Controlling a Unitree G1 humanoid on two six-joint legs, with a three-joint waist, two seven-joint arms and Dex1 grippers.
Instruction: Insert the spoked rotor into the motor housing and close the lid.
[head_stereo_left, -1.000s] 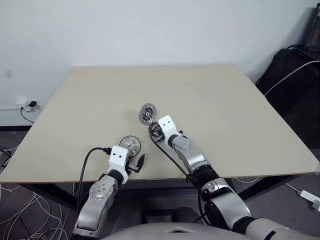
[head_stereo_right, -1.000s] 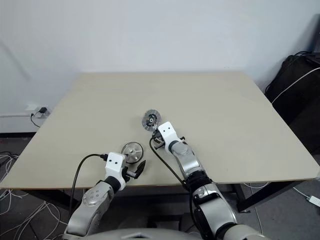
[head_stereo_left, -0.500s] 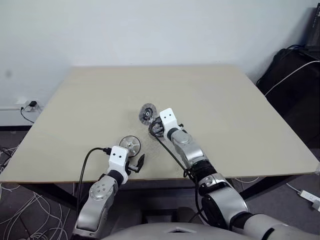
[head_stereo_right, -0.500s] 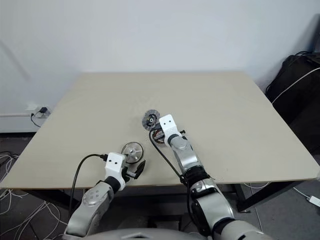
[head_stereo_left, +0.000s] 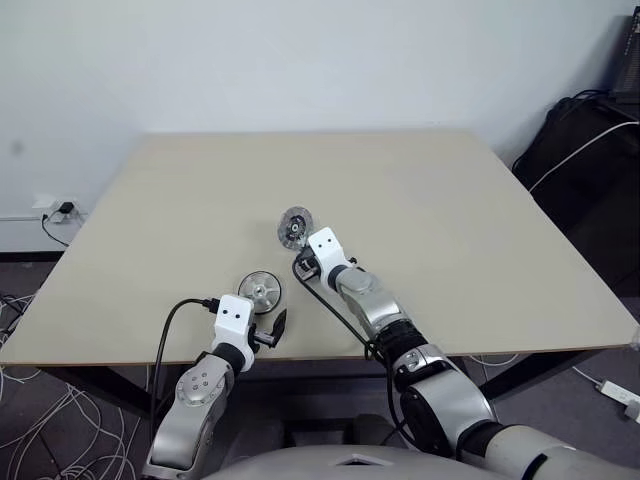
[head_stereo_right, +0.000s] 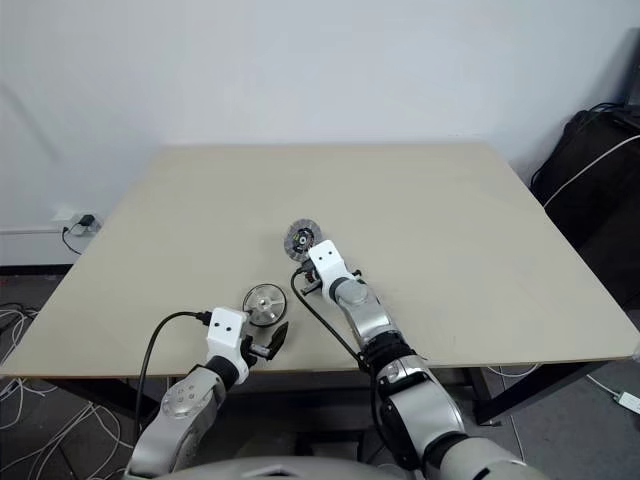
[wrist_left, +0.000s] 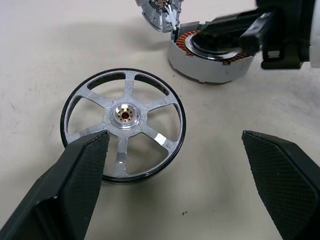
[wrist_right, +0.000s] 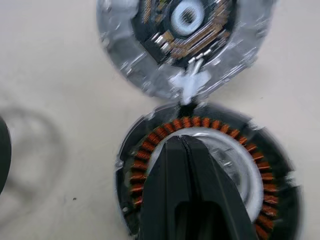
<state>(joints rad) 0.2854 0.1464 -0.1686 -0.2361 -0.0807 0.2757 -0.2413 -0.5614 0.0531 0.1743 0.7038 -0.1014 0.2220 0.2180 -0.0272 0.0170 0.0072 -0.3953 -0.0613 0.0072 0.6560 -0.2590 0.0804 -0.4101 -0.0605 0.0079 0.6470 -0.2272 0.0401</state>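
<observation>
Landmark: the motor housing (wrist_left: 210, 60), a round ring of copper-brown windings around a silver centre, sitting flat on the beige table (head_stereo_left: 450, 200), roughly mid-width and toward the robot's side of the top.

Lid (wrist_right: 185, 40): a round silver disc with a circuit-like face and a pale hub, lying open just beyond the housing on its far side. Its edge meets the housing's rim at a small white joint; the disc leans up from the table rather than lying over the windings.

Right gripper (wrist_right: 184, 150): its two black fingers are pressed together with no gap, holding nothing. The joined tips sit over the housing's silver centre, inside the ring of windings. Whether they press on the metal or hang just above it I cannot tell. In the head views the right gripper's white block (head_stereo_left: 322, 250) covers most of the housing.

The spoked rotor (wrist_left: 124, 122): silver wheel, thin dark-edged rim, six flat spokes, brass-coloured hub. It lies flat on the table, to the housing's left and nearer the robot, apart from it with bare table between.

Left gripper (wrist_left: 175, 185): jaws spread wide, holding nothing. It is near the table's front edge, on the robot's side of the rotor; one textured black finger (wrist_left: 75, 185) overlaps the rotor's near rim in the wrist view, the other stands well off to the side over bare table. No contact with the rotor that I can make out.
</observation>
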